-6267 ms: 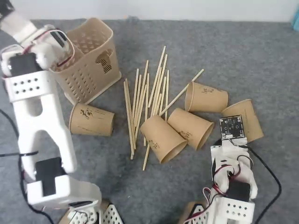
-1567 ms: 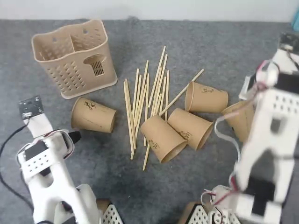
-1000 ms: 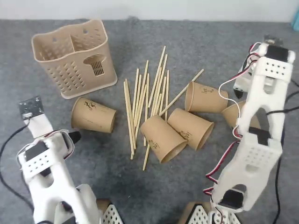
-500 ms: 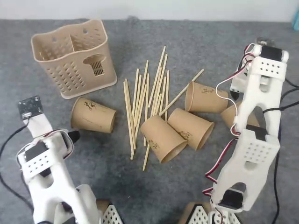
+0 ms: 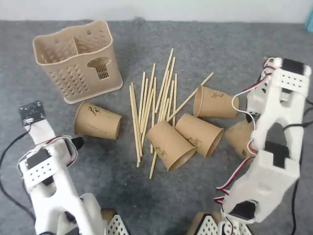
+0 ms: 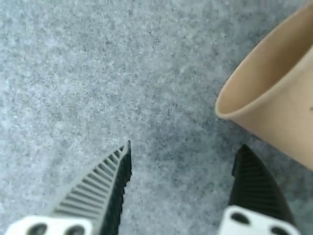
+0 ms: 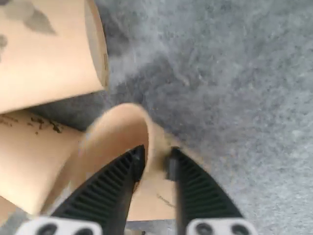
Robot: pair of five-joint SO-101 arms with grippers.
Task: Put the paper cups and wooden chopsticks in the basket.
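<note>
One tan perforated plastic basket (image 5: 78, 63) stands with its opening upward at the far left of the grey carpeted bench (image 5: 220, 49). Nearer the camera, the left gripper (image 6: 185, 146) hangs low over the bench, its fingers (image 6: 115, 171) spread apart with only carpet between them. Just beside it lies a brown paper cup (image 5: 96, 121) on its side, close to the basket's near wall; the left wrist view shows the cup's edge close to one fingertip, and whether they touch cannot be told.

Right of that cup, a loose bundle of pale wooden chopsticks (image 5: 154, 100) lies flat, mostly running away from the camera, with one long stick slanting off toward the right. The near ends of some sticks meet a second paper cup (image 5: 170, 145), which lies on its side. A third paper cup (image 5: 199, 133) lies against it, and a fourth paper cup (image 5: 215, 102) lies just behind that one.

At the far right, the right gripper (image 7: 155, 151) has its fingers closed on the wall of a fifth paper cup (image 5: 239, 138), one finger inside the mouth and one outside. This cup sits just beside the third one. Whether it is lifted off the bench cannot be told.
</note>
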